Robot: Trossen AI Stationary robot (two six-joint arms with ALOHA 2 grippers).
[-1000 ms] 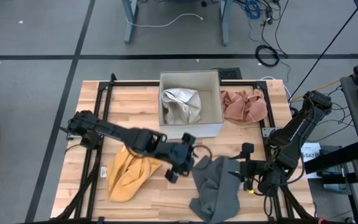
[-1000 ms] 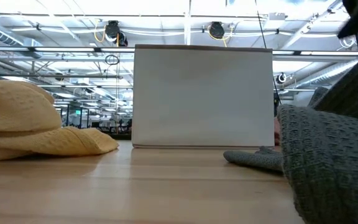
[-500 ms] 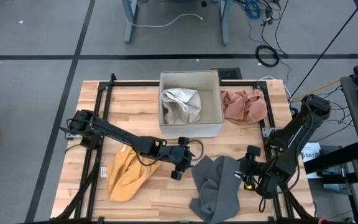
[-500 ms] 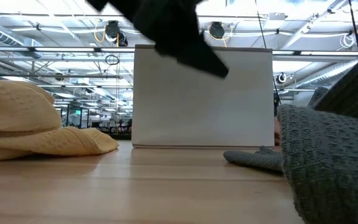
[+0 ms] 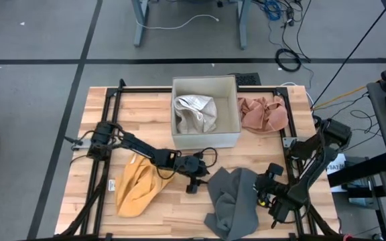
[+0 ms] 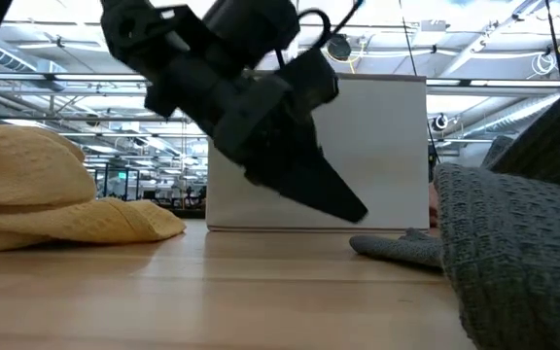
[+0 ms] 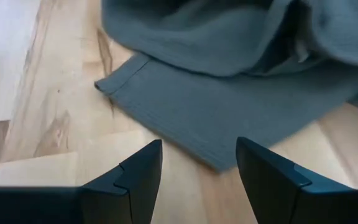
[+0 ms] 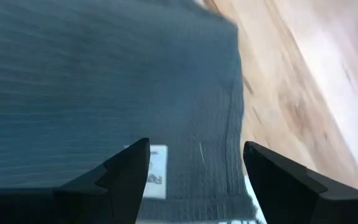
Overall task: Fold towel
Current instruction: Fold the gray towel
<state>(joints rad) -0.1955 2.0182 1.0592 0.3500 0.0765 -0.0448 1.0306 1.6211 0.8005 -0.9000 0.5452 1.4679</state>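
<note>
left end effector point(image 5: 194, 175) lowered, right arm point(image 5: 313, 157) lowered

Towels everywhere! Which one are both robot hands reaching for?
The grey towel. The left gripper and right gripper, both open, flank it; the yellow, pink and boxed white ones lie farther off.

In the low view the grey towel point(image 6: 513, 243) is running out of the picture at the right and bottom edges, so its full shape is not showing there. The left tool point(image 6: 343, 206) is covering part of the white box point(image 6: 377, 146) behind it, and the arm above it is being cut by the top edge. The yellow cloth point(image 6: 37, 194) is leaving the picture at the left edge. In the right wrist view a small white label point(image 8: 156, 180) is lying on the towel, but its print is too blurred to read.
</note>
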